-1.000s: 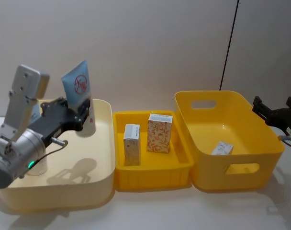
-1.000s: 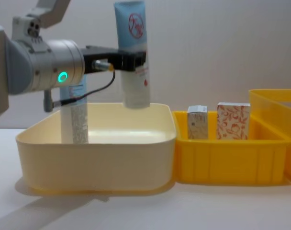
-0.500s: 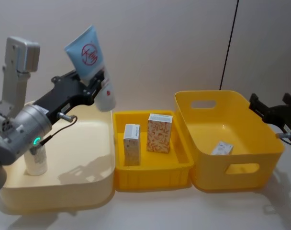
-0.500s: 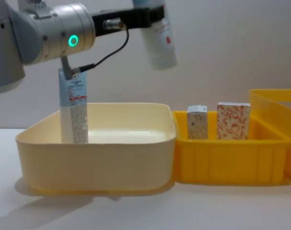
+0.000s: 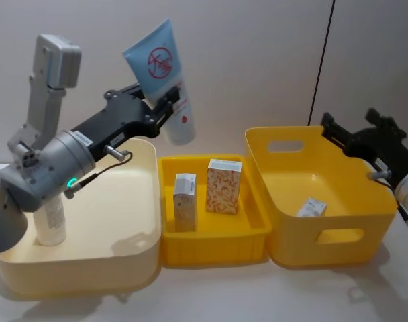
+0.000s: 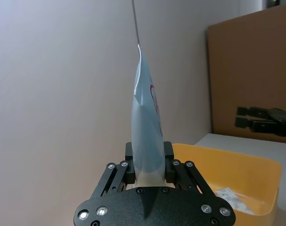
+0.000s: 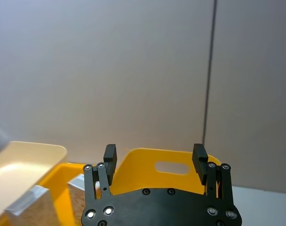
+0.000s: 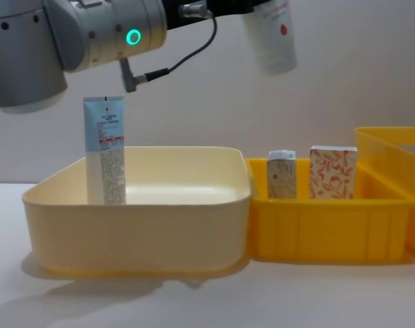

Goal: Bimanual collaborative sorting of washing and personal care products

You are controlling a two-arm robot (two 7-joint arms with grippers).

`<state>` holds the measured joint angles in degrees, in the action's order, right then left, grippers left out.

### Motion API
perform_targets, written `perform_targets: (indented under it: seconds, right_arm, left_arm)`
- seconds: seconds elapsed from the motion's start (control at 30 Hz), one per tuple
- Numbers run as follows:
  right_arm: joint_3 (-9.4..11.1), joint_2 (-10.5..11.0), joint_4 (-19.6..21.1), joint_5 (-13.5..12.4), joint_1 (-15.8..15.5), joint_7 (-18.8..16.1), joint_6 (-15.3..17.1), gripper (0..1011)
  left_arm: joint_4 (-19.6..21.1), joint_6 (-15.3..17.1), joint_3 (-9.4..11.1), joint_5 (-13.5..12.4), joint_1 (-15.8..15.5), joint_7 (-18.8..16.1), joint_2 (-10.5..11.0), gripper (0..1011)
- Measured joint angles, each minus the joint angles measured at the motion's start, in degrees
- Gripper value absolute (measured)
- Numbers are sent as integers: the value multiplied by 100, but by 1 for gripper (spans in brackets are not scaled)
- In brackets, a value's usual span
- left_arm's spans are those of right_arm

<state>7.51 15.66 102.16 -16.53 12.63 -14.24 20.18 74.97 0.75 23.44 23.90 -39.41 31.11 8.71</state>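
- To the left of the middle yellow tray (image 5: 214, 245), touching its side, you are looking at the cream tub (image 5: 76, 278), where one squeeze tube (image 5: 51, 218) is standing upright on its cap at the side far from the tray.
- Inside the tray, a white-and-blue carton (image 5: 184, 201) and an orange floral carton (image 5: 223, 186) are standing upright side by side, the floral one to the right.
- To the right of the tray, the large yellow bin (image 5: 338, 235) is holding a small white carton (image 5: 312, 207) lying on its floor.
- Your right gripper (image 5: 351, 119) is hovering beyond the bin's far right rim, well apart from the tray, with its fingers spread wide and nothing between them.
- High above the tray's far left corner, your left gripper (image 5: 165, 107) is clamping the second squeeze tube (image 5: 162, 74) around its lower body, cap end down and tilting toward the tray, crimped end up.
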Motion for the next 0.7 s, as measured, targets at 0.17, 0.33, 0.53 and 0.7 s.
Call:
perform_targets:
  seconds: [0.17,0.33,0.53,0.7]
  right_arm:
    - [-121,77,12,-148,114,-270,-1,1001]
    - [-250,188,14,-308,249,-585,50,1001]
    - [-400,353,-13,-436,401,-929,110,1001]
    - [-579,567,-74,-507,564,-1309,121,1001]
  left_arm:
    - [-108,-73,97,3,-101,118,-29,333]
    - [-170,-94,181,4,-172,163,-48,333]
    - [-191,-50,235,-5,-221,120,-63,333]
    - [-200,72,265,-15,-263,-13,-86,333]
